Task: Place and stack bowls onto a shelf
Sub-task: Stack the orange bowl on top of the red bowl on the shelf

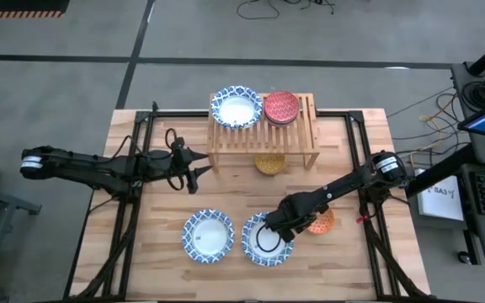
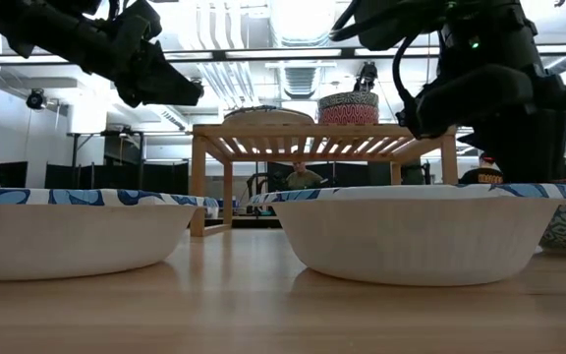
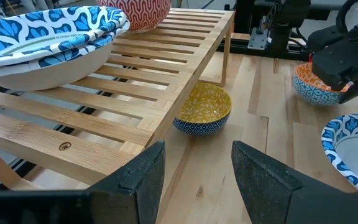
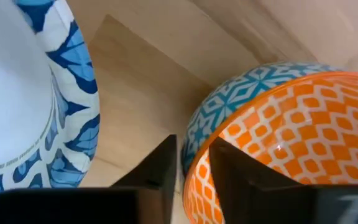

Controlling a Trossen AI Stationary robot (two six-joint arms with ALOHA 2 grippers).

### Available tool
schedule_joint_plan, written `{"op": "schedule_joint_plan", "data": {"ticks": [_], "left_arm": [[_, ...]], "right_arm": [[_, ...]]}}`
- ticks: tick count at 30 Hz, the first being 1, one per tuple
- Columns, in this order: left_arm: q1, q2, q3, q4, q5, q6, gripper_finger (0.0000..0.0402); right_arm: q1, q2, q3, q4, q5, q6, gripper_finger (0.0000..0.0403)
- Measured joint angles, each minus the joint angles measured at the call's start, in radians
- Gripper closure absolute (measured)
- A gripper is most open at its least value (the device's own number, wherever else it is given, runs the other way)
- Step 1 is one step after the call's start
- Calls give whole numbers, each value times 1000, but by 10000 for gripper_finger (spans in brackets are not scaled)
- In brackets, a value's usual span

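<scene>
One orange bowl [image 4: 278, 143] has its rim straddled by the right gripper [image 4: 191, 165], jaws narrowly parted, not clamped; slipping is risked. Left gripper [image 3: 194, 177] is held open near the shelf [image 3: 135, 81].

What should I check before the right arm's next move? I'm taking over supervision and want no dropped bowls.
1. Right gripper straddles the rim of the small orange patterned bowl: ok, one finger on each side.
2. Firm grip on that rim: cannot tell.
3. Right arm clear of the wide blue-and-white patterned bowl beside it: not ok, it hangs right over that bowl.
4. Free space on the light wooden slatted shelf: ok, bare slats beside the red patterned bowl.
5. Left gripper out of the way: ok, open, empty, at the shelf's left end.
6. Mustard yellow bowl under the shelf: ok, upright on the table.
</scene>
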Motion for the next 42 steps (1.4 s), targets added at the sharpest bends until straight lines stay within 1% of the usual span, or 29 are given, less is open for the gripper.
{"op": "schedule_joint_plan", "data": {"ticks": [3,5,10,17,21,27,34,37,39,42], "left_arm": [[0,0,0,0,0,-1,233],[0,0,0,0,0,-1,233],[0,0,0,-1,0,-2,233],[0,0,0,-1,0,-2,233],[0,0,0,0,0,0,233],[0,0,0,0,0,1,233],[0,0,0,1,0,1,233],[0,0,0,1,0,1,233],[0,0,0,0,0,1,233],[0,0,0,1,0,1,233]], "right_arm": [[0,0,0,0,3,4,370],[1,0,-1,-3,10,-5,385],[0,-14,16,-59,3,0,389],[3,-44,134,-273,16,-31,390],[3,-54,255,-403,93,-40,390],[-8,-84,420,-405,260,-116,391],[-13,-84,631,-402,419,-366,391],[-13,-84,714,-392,490,-562,391],[-13,-84,764,-389,565,-706,391],[-18,-84,824,-389,720,-885,391]]}}
